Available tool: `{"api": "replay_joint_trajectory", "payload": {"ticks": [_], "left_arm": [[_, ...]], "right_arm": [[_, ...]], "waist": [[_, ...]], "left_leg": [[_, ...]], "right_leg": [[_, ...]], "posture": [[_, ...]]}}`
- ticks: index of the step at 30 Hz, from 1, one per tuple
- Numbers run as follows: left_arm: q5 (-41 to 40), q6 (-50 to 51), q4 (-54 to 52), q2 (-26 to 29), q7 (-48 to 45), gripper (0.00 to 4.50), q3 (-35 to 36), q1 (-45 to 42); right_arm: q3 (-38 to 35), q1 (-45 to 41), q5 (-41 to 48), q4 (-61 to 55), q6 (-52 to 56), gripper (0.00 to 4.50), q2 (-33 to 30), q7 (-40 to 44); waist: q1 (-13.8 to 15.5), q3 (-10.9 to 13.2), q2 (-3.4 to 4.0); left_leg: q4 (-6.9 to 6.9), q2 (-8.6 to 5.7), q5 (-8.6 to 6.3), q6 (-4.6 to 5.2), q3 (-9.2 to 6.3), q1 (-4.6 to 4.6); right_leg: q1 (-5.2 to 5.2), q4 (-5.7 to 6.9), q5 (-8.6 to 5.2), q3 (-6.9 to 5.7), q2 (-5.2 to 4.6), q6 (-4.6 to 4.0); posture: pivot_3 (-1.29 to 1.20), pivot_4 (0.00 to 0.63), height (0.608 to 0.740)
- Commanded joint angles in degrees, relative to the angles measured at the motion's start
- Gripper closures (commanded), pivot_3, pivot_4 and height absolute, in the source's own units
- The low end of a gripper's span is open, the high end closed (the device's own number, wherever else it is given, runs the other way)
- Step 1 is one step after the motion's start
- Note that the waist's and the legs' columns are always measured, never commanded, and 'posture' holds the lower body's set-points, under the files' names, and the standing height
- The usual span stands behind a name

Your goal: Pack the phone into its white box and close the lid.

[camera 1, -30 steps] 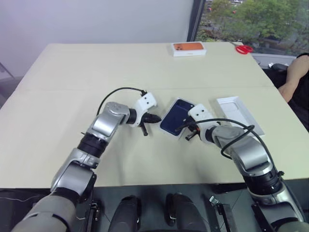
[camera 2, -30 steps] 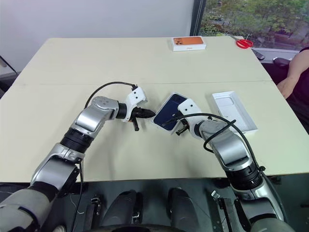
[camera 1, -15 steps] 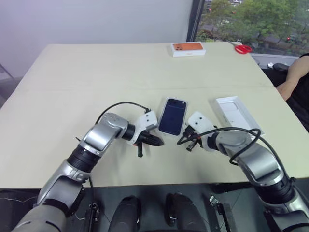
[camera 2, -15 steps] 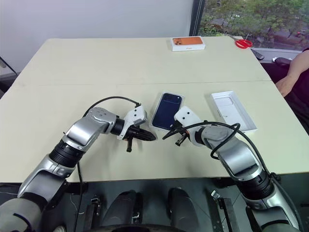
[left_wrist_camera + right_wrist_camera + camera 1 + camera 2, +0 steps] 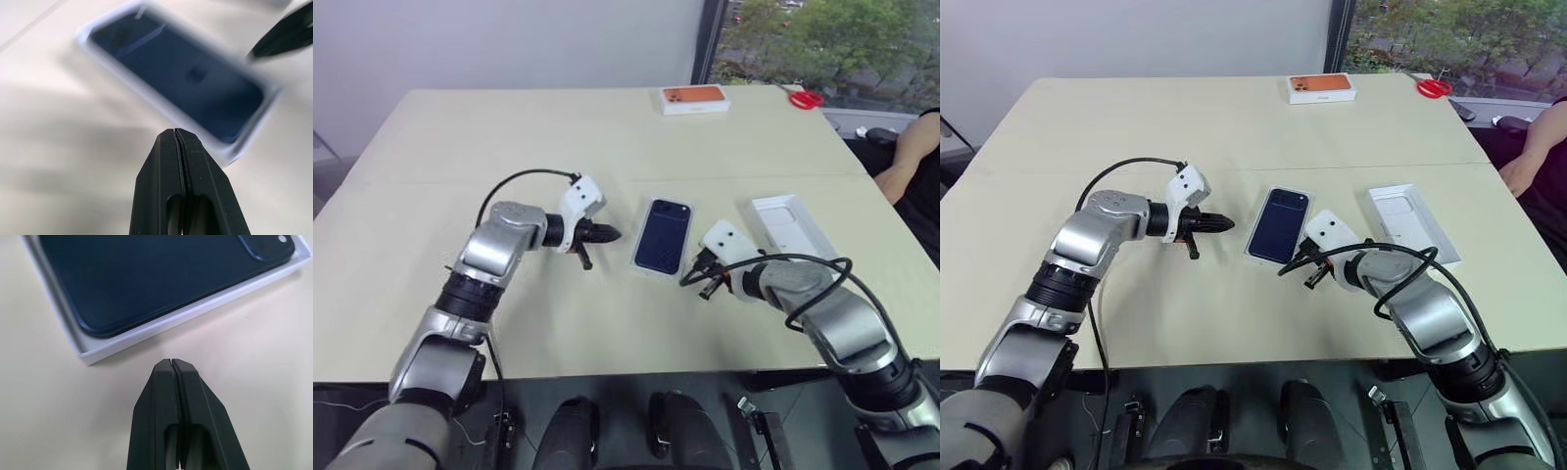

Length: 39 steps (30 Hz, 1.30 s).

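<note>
- Phone (image 5: 664, 236) sits face down in the white box (image 5: 93, 355), camera cluster at the far end, the white rim showing along its left and near edges in my right wrist view.
- So I judge the packing half done: the dark navy slab lies flat inside the tray, in the middle of the table (image 5: 607, 137), nothing holding it.
- Lid (image 5: 795, 227) lies open side up on the table to the right of the box, well apart from it and not yet on. That is the part left.
- Left tool (image 5: 610, 234), fingers pressed together and empty, hangs just left of the box, pointing at it without touching.
- Right tool (image 5: 688, 280), also pinched tight with nothing in it, hovers near the box's near right corner, a bare strip of table between tip and rim.
- What remains, as I read it: pick up the lid, turn it over, set it square on the box and press it down.
- Orange-pictured box (image 5: 696, 99) and red scissors (image 5: 809, 99) sit at the far edge, out of play; a person's arm (image 5: 913, 157) shows at the right.
</note>
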Motion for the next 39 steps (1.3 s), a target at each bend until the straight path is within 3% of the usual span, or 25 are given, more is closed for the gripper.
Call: {"api": "replay_joint_trajectory", "payload": {"ticks": [1, 10, 23, 39], "left_arm": [[4.75, -3.12, 2.5, -1.63, 2.72, 4.47, -3.78, -1.29], [2.18, -1.65, -2.35, -6.6, -1.24, 4.47, -6.21, 1.6], [-1.1, 3.84, -13.41, -4.38, -6.97, 4.47, -6.92, 6.23], [-1.53, 4.9, -14.06, -3.42, -7.23, 4.47, -7.15, 6.6]], "right_arm": [[-2.05, -1.98, -0.66, 1.19, 0.35, 4.5, 2.31, -2.41], [-0.98, -2.15, -0.51, 1.41, 1.64, 4.5, 4.47, -3.87], [0.22, 0.8, 2.32, -5.15, 1.63, 4.5, -0.48, 2.06], [0.3, 1.57, 2.46, -6.29, 1.67, 4.5, -2.46, 3.6]], "waist": [[0.12, 0.0, 0.0], [0.15, 0.0, 0.0], [-0.09, 0.0, 0.01], [-0.02, 0.0, 0.0]], "left_leg": [[0.0, 0.0, 0.0, 0.0, 0.0, 0.0], [0.01, -0.02, 0.0, 0.0, 0.01, -0.03], [0.0, 0.0, -0.01, 0.01, 0.0, 0.01], [0.0, 0.01, -0.01, 0.01, 0.0, 0.01]], "right_leg": [[0.01, 0.0, 0.0, 0.0, 0.0, 0.0], [0.0, 0.0, 0.0, 0.01, -0.04, 0.0], [0.01, 0.01, 0.0, 0.02, -0.01, 0.0], [0.01, 0.0, 0.0, 0.02, 0.0, 0.0]], "posture": [[0.0, 0.15, 0.74], [0.0, 0.15, 0.74], [0.0, 0.15, 0.74], [0.0, 0.15, 0.74]]}}
